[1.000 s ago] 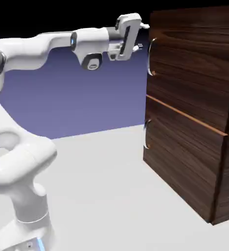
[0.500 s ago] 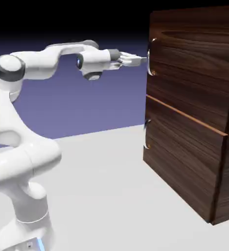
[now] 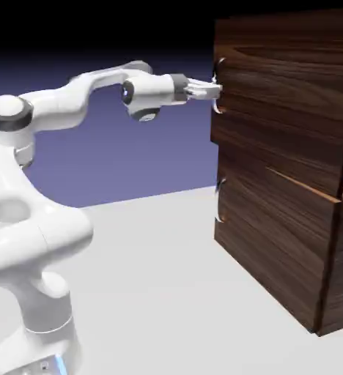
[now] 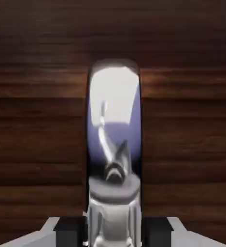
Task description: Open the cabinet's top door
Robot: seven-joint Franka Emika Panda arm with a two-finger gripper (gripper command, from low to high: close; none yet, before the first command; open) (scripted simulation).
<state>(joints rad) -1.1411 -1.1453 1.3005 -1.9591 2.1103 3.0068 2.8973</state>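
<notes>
Fingers point(image 4: 96, 226) clamped together on the small curved silver handle point(image 4: 114, 125), my gripper point(image 3: 212, 91) reaches level at the upper left edge of the cabinet point(image 3: 292, 242), which stands on the table point(image 3: 167, 293) toward its right side. My worry is the narrow, glossy handle slipping out of the pinch if I pull straight back instead of following the swing. I see the top door point(image 3: 277, 117), dark wood grain, standing slightly ajar, an orange-tan edge showing along its bottom
</notes>
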